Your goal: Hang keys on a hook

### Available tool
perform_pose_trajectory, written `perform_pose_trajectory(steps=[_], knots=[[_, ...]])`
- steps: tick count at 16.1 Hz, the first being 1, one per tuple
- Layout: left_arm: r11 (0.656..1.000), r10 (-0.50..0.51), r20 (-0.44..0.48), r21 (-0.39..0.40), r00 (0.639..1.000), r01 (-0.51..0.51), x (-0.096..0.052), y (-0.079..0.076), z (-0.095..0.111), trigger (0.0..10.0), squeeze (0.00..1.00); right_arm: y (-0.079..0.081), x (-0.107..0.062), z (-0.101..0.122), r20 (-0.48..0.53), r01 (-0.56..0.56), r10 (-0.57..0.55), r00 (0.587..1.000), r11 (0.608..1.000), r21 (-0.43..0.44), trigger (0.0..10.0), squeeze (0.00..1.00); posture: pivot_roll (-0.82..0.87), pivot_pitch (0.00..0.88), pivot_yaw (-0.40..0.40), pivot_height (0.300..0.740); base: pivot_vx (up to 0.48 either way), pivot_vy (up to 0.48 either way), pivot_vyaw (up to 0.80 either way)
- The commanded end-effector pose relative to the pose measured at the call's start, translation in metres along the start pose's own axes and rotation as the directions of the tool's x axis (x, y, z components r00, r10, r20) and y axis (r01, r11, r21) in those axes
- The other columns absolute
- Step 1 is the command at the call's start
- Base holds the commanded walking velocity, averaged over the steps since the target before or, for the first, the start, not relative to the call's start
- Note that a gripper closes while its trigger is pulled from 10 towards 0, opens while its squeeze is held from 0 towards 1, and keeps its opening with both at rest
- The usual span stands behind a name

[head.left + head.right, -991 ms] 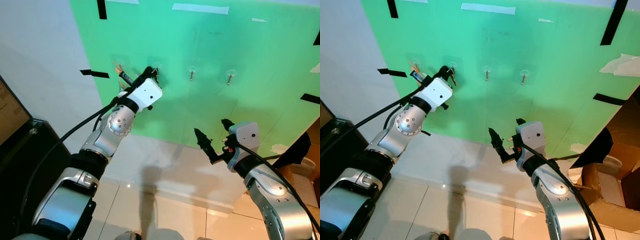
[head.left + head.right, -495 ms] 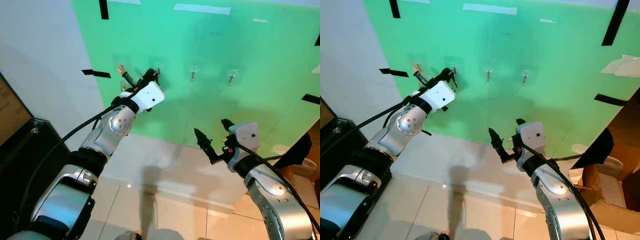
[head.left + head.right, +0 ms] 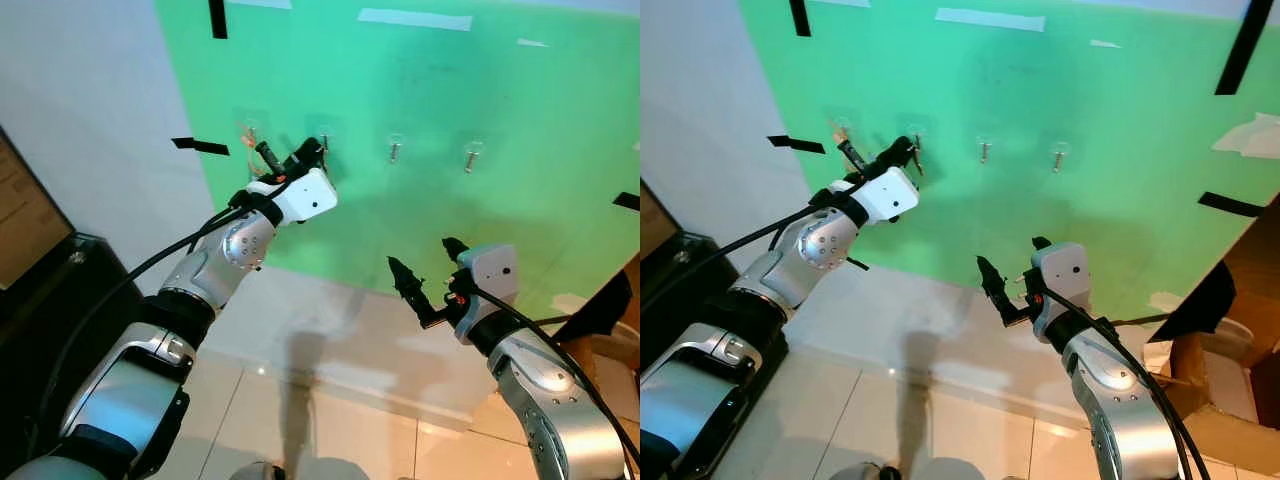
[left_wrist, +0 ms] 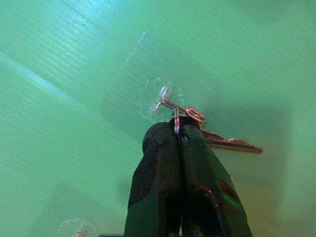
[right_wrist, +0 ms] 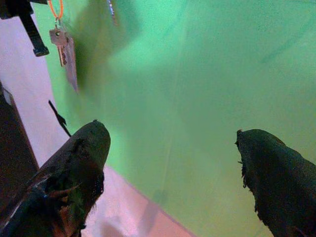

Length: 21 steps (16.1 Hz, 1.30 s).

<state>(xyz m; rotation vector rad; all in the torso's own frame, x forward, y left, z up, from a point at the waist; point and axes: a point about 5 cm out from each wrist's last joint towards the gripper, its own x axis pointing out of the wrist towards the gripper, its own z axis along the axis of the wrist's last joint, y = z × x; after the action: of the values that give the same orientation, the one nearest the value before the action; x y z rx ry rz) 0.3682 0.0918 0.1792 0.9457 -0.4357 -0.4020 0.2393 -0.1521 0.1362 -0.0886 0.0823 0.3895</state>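
Four clear hooks run in a row across the green board [image 3: 520, 110]. My left gripper [image 3: 317, 150] is raised to the second hook [image 3: 325, 143]. In the left wrist view its fingers [image 4: 163, 163] are shut on a copper key ring [image 4: 183, 113], and the ring's wire reaches the clear hook [image 4: 163, 95]. The key [image 4: 229, 144] sticks out sideways from the ring. Another key on an orange ring [image 5: 65, 48] hangs at the first hook [image 3: 249, 130]. My right gripper [image 3: 428, 266] is held low in front of the wall, open and holding nothing.
The third hook [image 3: 396, 150] and fourth hook [image 3: 468, 157] are bare. Black tape strips [image 3: 199, 146] mark the board's edges. A dark cabinet [image 3: 50, 310] stands at the left, cardboard boxes [image 3: 1230, 330] at the right, and tiled floor [image 3: 330, 420] lies below.
The whole picture has shifted a little to the right. My left gripper stays at the second hook with its wrist slightly lower. The right arm has not moved.
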Motion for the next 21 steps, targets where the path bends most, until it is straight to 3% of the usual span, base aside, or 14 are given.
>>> perform_pose_trajectory(steps=[1, 4, 8, 10, 11, 12, 13, 14, 15, 16, 17, 20, 21], knots=[[0.992, -0.122, 0.045, 0.036, 0.992, 0.12, -0.001, -0.017, 0.008, 10.0, 0.0, 0.001, 0.001, 0.0, 0.0, -0.007, 0.007, 1.0, 1.0, -0.006, 10.0, 0.0, -0.24, 0.0, 0.059, 0.74, 0.0, 0.0, 0.0], [0.984, -0.172, 0.006, 0.051, 0.985, 0.172, -0.013, -0.025, -0.002, 10.0, 0.0, 0.002, 0.0, -0.002, -0.006, -0.007, 0.007, 1.0, 1.0, -0.01, 10.0, 0.0, -0.24, 0.0, 0.056, 0.74, 0.0, 0.0, 0.0], [0.984, -0.171, -0.012, 0.051, 0.985, 0.171, -0.017, -0.024, -0.007, 10.0, 0.0, 0.002, 0.001, -0.002, -0.01, -0.01, 0.01, 1.0, 1.0, -0.017, 10.0, 0.0, -0.23, 0.0, 0.051, 0.74, 0.0, 0.0, 0.0], [0.992, -0.127, -0.014, -0.004, 0.992, 0.127, -0.017, -0.019, -0.008, 10.0, 0.0, 0.002, 0.002, -0.002, -0.009, -0.014, 0.013, 1.0, 1.0, -0.017, 10.0, 0.0, -0.23, 0.0, 0.051, 0.74, 0.0, 0.0, 0.0], [0.993, -0.083, -0.009, -0.086, 0.996, 0.082, -0.018, -0.016, -0.008, 10.0, 0.0, 0.002, 0.002, -0.002, -0.008, -0.014, 0.013, 1.0, 1.0, -0.017, 10.0, 0.0, -0.23, 0.0, 0.053, 0.74, 0.0, 0.0, 0.0], [0.967, -0.035, 0.003, -0.254, 0.999, 0.035, -0.021, -0.012, -0.006, 10.0, 0.0, 0.002, 0.001, -0.002, -0.006, -0.013, 0.013, 1.0, 1.0, -0.016, 10.0, 0.0, -0.23, 0.0, 0.053, 0.74, 0.0, 0.0, 0.0], [0.881, -0.038, 0.05, -0.47, 0.998, 0.057, -0.025, -0.012, -0.002, 10.0, 0.0, 0.001, 0.001, -0.001, -0.005, -0.013, 0.013, 1.0, 1.0, -0.017, 10.0, 0.0, -0.23, 0.0, 0.051, 0.74, 0.0, 0.0, 0.0], [0.822, -0.044, 0.077, -0.563, 0.996, 0.081, -0.027, -0.01, 0.001, 10.0, 0.0, 0.001, 0.001, -0.001, -0.004, -0.013, 0.013, 1.0, 1.0, -0.017, 10.0, 0.0, -0.23, 0.0, 0.05, 0.74, 0.0, 0.0, 0.0], [0.721, -0.05, 0.132, -0.682, 0.99, 0.127, -0.029, -0.006, 0.005, 10.0, 0.0, 0.001, 0.001, -0.001, -0.003, -0.013, 0.013, 1.0, 1.0, -0.017, 10.0, 0.0, -0.23, 0.0, 0.049, 0.74, 0.0, 0.0, 0.0], [0.592, -0.052, 0.196, -0.784, 0.979, 0.188, -0.031, 0.002, 0.009, 10.0, 0.0, 0.001, 0.001, -0.001, -0.001, -0.015, 0.015, 1.0, 1.0, -0.016, 10.0, 0.0, -0.22, 0.0, 0.047, 0.74, 0.0, 0.0, 0.0], [0.421, -0.087, 0.301, -0.853, 0.95, 0.309, -0.037, 0.01, 0.013, 10.0, 0.0, 0.002, 0.002, -0.002, 0.0, -0.017, 0.017, 1.0, 1.0, -0.015, 10.0, 0.0, -0.22, 0.0, 0.046, 0.74, 0.0, 0.0, 0.0], [0.238, -0.137, 0.407, -0.872, 0.903, 0.429, -0.047, 0.019, 0.012, 10.0, 0.0, 0.002, 0.003, -0.001, 0.004, -0.021, 0.021, 1.0, 1.0, -0.014, 10.0, 0.0, -0.22, 0.0, 0.046, 0.74, 0.0, 0.0, 0.0], [0.175, -0.163, 0.368, -0.902, 0.916, 0.394, -0.048, 0.023, 0.001, 10.0, 0.0, 0.002, 0.003, -0.001, 0.006, -0.021, 0.021, 1.0, 1.0, -0.014, 10.0, 0.0, -0.22, 0.0, 0.048, 0.74, 0.0, 0.0, 0.0]])
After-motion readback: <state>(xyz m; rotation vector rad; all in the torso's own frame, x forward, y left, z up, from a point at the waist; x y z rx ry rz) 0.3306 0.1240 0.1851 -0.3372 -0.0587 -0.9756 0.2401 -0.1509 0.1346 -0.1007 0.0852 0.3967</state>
